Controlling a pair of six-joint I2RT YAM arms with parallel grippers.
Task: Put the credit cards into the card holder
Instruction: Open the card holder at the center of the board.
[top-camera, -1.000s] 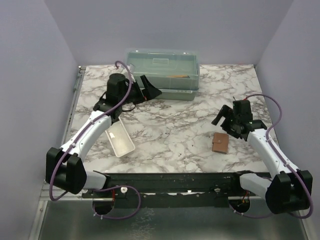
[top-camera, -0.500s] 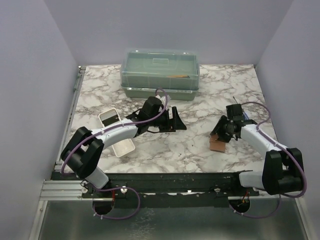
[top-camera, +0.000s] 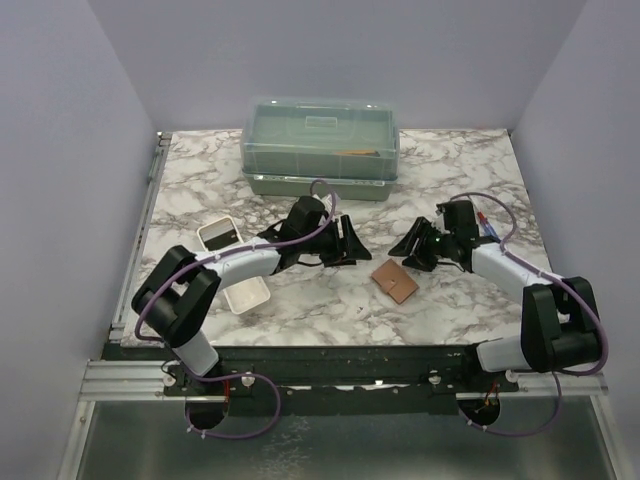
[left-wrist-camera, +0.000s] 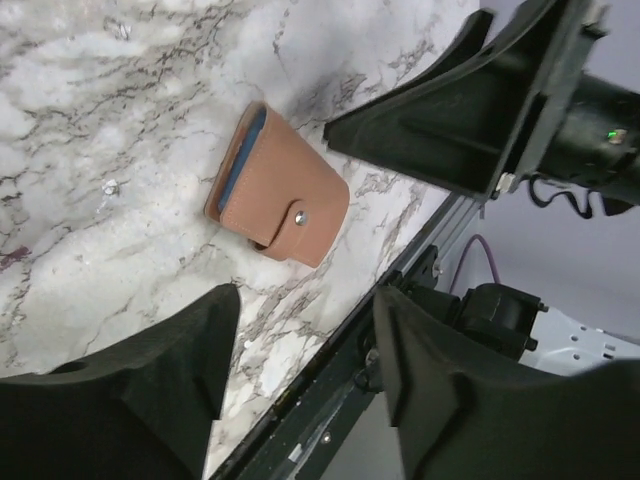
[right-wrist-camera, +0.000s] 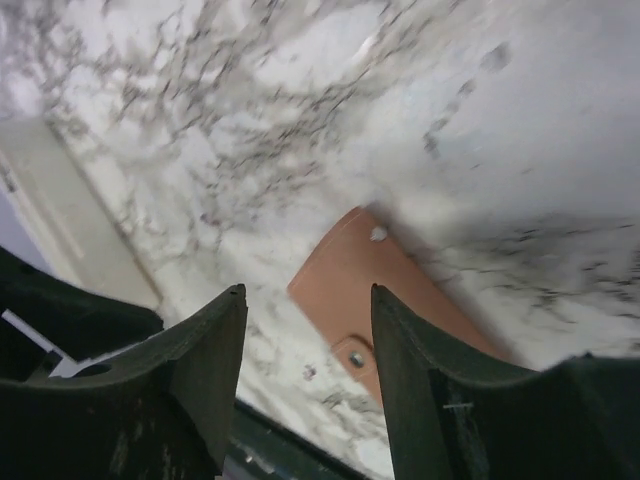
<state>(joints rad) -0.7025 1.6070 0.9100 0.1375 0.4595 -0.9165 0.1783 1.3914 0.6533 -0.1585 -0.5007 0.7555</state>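
While both arms lean in over the table (top-camera: 450, 170), the wallet (top-camera: 394, 281) lies flat and folded shut close to the near edge, a little right of centre. Its tab is snapped down and a bluish edge shows along one side. The left gripper (left-wrist-camera: 306, 293) hangs just left of it, jaws apart and empty, the wallet ahead of its tips and untouched. The right gripper (right-wrist-camera: 308, 295) sits low just beyond the wallet's far right side, jaws also apart, gripping nothing; whether a tip brushes the leather I cannot tell. A white tray (top-camera: 250, 298) lies near the left edge with a darker flat piece at its far end, too small to name. A green box (top-camera: 322, 140) stands at the far edge
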